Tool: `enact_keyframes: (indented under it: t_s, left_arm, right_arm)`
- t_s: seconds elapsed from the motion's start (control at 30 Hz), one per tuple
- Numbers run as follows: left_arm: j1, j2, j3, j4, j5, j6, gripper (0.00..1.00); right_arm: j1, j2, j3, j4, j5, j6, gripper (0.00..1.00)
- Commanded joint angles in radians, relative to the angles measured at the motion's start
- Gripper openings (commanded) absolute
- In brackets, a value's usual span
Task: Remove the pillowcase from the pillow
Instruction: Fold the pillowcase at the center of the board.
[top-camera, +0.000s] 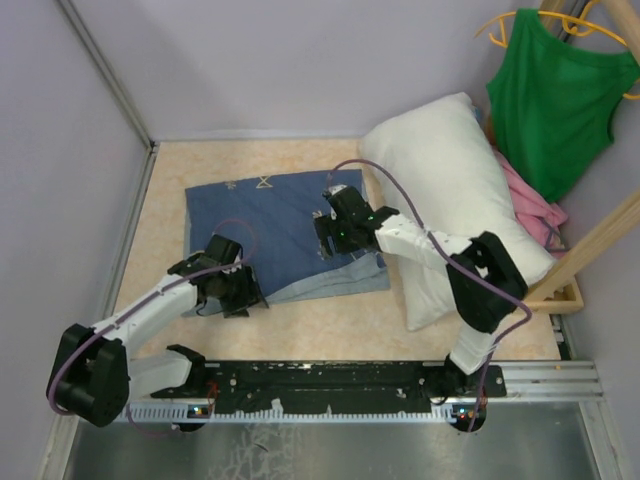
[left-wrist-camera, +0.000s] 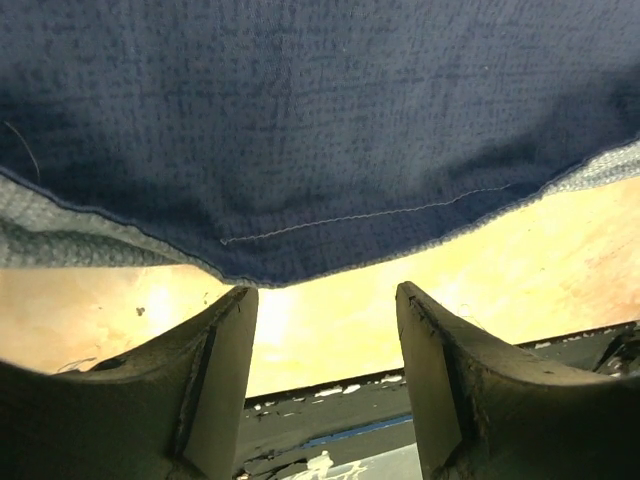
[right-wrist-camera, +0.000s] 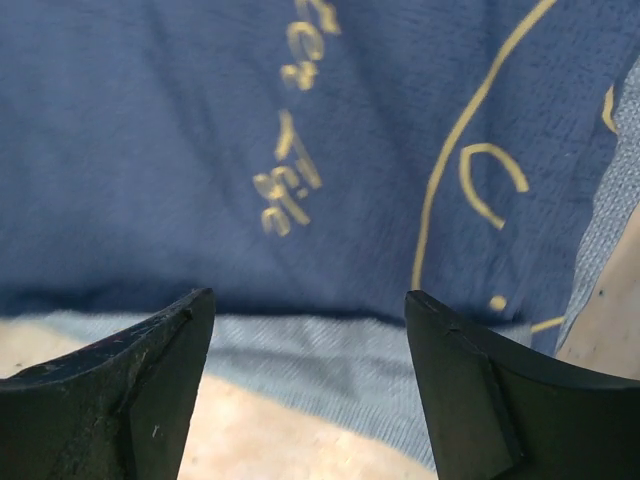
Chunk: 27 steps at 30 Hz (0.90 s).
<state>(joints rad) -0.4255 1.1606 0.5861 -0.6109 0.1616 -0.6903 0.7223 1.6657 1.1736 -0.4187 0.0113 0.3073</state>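
Note:
The pillowcase (top-camera: 270, 225) lies flat on the table, dark blue face up, with a pale blue strip along its near right edge. The white pillow (top-camera: 450, 170) rests bare beside it on the right, tilted against the back corner. My left gripper (top-camera: 232, 295) hovers at the cloth's near left corner; in the left wrist view this gripper (left-wrist-camera: 325, 290) is open and empty, the pillowcase (left-wrist-camera: 320, 130) hem just beyond its tips. My right gripper (top-camera: 328, 240) hangs over the cloth's right side. That gripper (right-wrist-camera: 308, 295) is open above the pillowcase (right-wrist-camera: 200, 150), holding nothing.
A green tank top (top-camera: 560, 95) hangs on a hanger at the back right, above a pink garment (top-camera: 535, 205) and a wooden rack (top-camera: 590, 250). The black base rail (top-camera: 330, 380) runs along the near edge. Walls close in the left and back.

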Motion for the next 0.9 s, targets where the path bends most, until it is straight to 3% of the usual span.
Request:
enact_keyframes:
  t_s: [0.0,0.3,0.43,0.6,0.87]
  left_arm:
    - [-0.009,-0.041,0.004,-0.044,0.008,-0.052,0.63]
    - [-0.009,-0.023,0.122,-0.052,-0.022,-0.014,0.67]
    - [0.0,0.061,0.248,-0.042,-0.144,0.04,0.7]
    - [0.059,0.2,0.358,0.009,-0.194,0.107,0.7]
    - [0.197,0.365,0.356,0.121,-0.18,0.145,0.68]
  right_arm:
    - [-0.015,0.116,0.055,-0.01,0.065,-0.002,0.76]
    - [-0.014,0.031,-0.09,-0.051,0.055,-0.029,0.74]
    - [-0.004,-0.081,-0.165,-0.09,0.037,-0.005,0.74]
    - [0.036,-0.195,-0.231,-0.159,0.047,0.04,0.75]
    - [0.04,-0.268,-0.228,-0.159,0.06,0.054,0.79]
